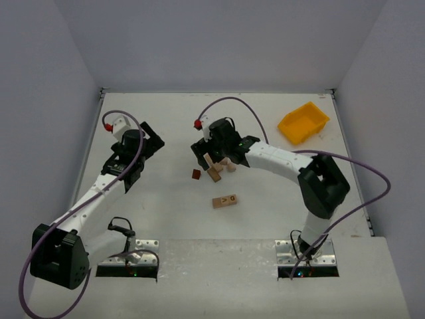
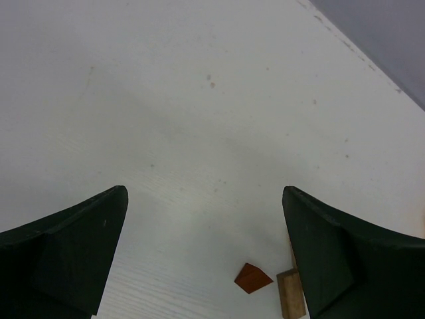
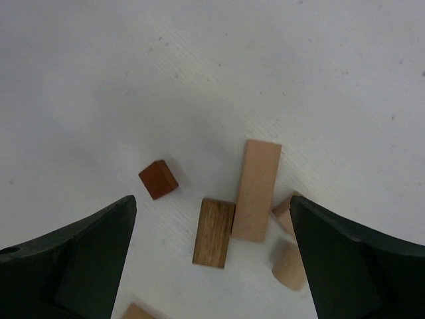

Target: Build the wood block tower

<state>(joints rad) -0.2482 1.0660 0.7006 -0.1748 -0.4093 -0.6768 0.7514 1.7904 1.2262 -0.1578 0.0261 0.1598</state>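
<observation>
Several loose wooden blocks lie in a cluster at mid table. In the right wrist view I see a dark reddish-brown cube (image 3: 158,179), a darker tan oblong (image 3: 214,232), a long pale plank (image 3: 257,190) and a small rounded pale piece (image 3: 289,264). A lettered pale block (image 1: 225,201) lies apart, nearer the arms. My right gripper (image 3: 211,206) is open and empty, hovering over the cluster (image 1: 214,169). My left gripper (image 2: 204,193) is open and empty to the left, over bare table. The reddish cube (image 2: 252,278) and a tan block (image 2: 292,302) show near its right finger.
A yellow plastic bin (image 1: 303,122) stands at the back right of the white table (image 1: 166,212). Grey walls close off the back and both sides. The right arm stretches across the middle from the right base.
</observation>
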